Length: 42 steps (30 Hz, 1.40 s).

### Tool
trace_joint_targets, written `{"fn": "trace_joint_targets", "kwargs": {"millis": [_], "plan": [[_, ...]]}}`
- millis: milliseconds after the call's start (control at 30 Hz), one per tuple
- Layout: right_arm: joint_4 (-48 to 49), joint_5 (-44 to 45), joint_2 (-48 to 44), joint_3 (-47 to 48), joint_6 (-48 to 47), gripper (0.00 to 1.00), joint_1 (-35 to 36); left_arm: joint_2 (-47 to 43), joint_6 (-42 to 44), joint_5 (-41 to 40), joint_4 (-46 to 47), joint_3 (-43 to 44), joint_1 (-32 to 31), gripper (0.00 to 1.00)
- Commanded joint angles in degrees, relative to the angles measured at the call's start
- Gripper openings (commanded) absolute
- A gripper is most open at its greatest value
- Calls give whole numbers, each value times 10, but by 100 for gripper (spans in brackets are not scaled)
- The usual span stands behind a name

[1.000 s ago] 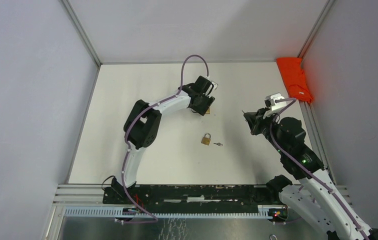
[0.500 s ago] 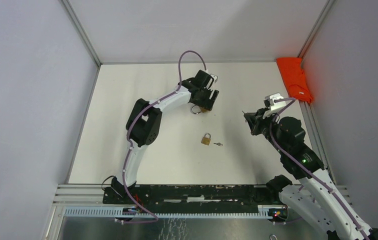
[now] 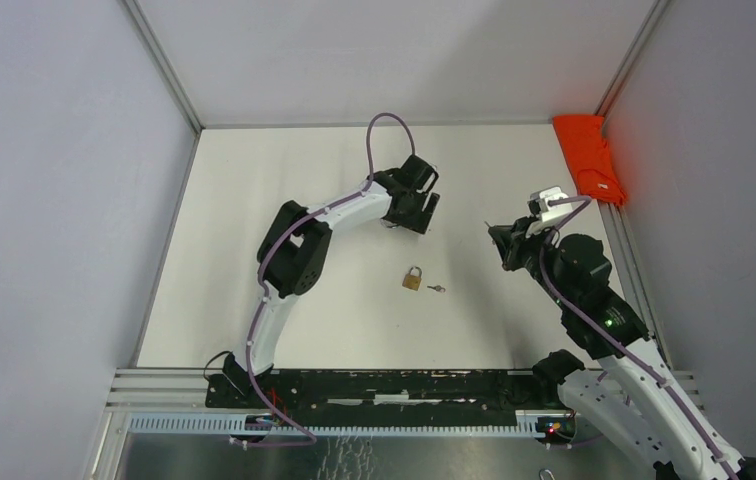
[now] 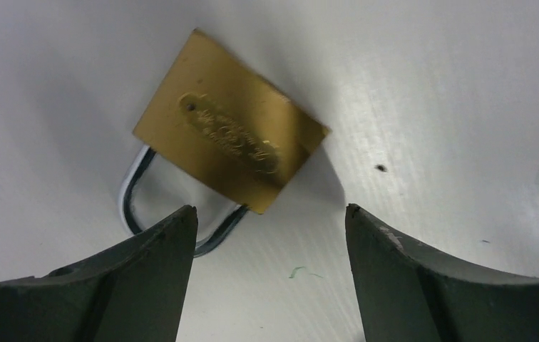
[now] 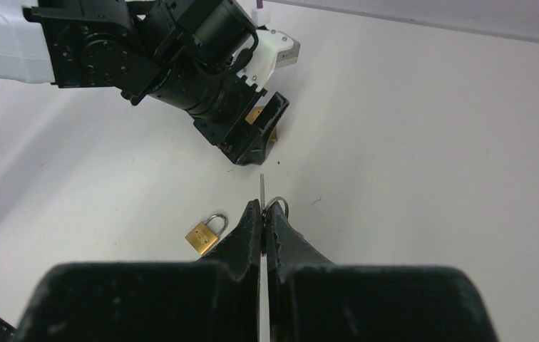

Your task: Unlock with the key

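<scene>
A large brass padlock [image 4: 231, 132] lies flat on the white table, its steel shackle [image 4: 137, 203] toward my left finger. My left gripper [image 4: 270, 214] hovers just above it, open, with nothing between the fingers. From the top view the left gripper [image 3: 416, 208] hides this padlock. My right gripper [image 5: 262, 206] is shut on the key [image 5: 262, 187], whose thin blade points forward beside its ring [image 5: 278, 204]. The right gripper [image 3: 497, 237] hangs to the right of the left one, apart from it.
A smaller brass padlock [image 3: 412, 278] lies mid-table with a small loose key [image 3: 437, 289] beside it. An orange cloth [image 3: 589, 160] sits in the back right corner. Grey walls close in the table on three sides. A metal rail [image 3: 374, 385] runs along the near edge.
The left gripper has opened wider and shifted slightly right above the large padlock, which now lies free on the table. The right arm has not moved.
</scene>
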Motion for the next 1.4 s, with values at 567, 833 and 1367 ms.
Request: {"fn": "trace_joint_targets", "kwargs": {"millis": [567,833,1367], "plan": [[19,0,-3,21,-2,0,-2,-31,-3,-106,6,-30,60,82],[25,-5,2,15,0,0,-1,-36,-9,-29,12,-17,71,81],[33,-17,0,12,-11,0,-2,-34,-143,35,55,-33,72,91]]}}
